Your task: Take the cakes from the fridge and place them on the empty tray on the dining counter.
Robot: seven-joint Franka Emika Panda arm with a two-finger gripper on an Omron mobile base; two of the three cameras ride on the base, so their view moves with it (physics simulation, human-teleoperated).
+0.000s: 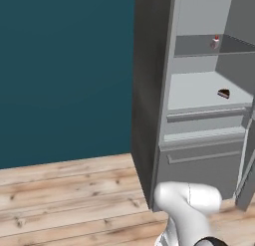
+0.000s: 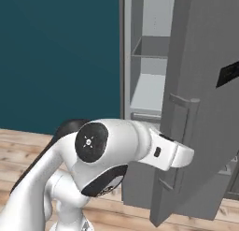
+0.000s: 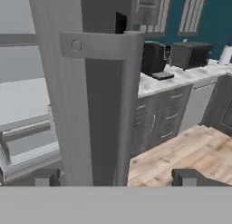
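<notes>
Fridge: we see the tall matte grey fridge [image 1: 149,100] open | Cakes: white cherry-topped slice [image 1: 215,42] on an upper dark grey shelf, dark chocolate wedge [image 1: 223,93] on the shelf below | Gripper [image 3: 118,177]: our fingers spread wide astride the grey vertical bar handle [image 3: 93,109], gripping nothing.

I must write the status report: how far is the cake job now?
Done: the fridge door stands open. In hand: nothing; the gripper is open, fingertips either side of the door handle. Left: the white cake and the chocolate cake both sit on their shelves, uncarried.
</notes>
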